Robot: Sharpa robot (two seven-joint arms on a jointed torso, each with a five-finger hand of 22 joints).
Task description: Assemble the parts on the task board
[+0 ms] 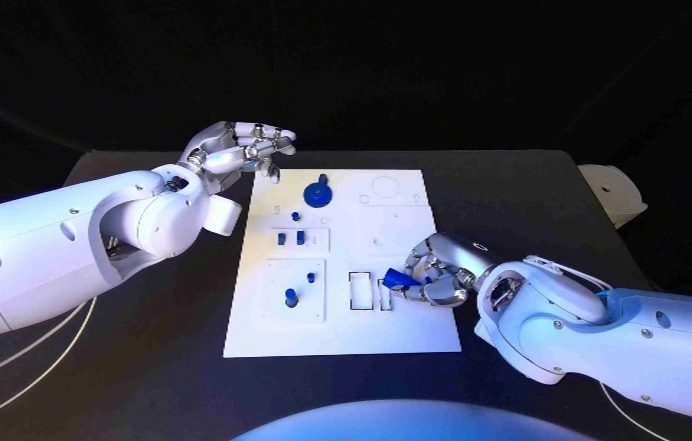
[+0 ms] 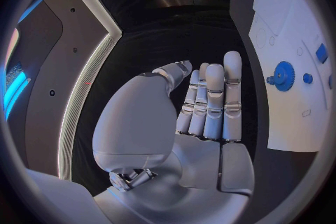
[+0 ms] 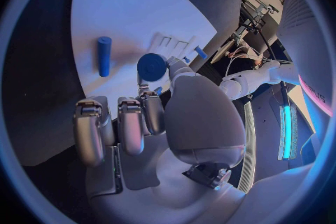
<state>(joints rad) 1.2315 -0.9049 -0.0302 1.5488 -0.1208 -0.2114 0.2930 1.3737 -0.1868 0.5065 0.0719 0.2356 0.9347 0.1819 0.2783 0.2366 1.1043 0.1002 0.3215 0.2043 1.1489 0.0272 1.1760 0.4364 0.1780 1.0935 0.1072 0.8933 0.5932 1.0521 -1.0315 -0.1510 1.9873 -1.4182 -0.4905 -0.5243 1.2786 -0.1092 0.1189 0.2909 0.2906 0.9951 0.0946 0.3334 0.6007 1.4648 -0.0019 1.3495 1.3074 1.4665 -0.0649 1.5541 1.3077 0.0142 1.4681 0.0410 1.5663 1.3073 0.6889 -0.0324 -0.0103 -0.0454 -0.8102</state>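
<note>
Our left hand (image 1: pixel 238 148) hovers empty with fingers loosely apart, just off the far left corner of the white task board (image 1: pixel 340 336). Beside it lies a round blue gear (image 1: pixel 317 195). Our right hand (image 1: pixel 437 273) pinches a small blue part (image 1: pixel 398 279) over the board's rectangular slots.

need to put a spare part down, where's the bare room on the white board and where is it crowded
Free: the task board's near strip, below the rectangular slots. Crowded: beside those slots, where the right hand holds a blue part, and the far-left corner, between the blue gear and the left hand.
</note>
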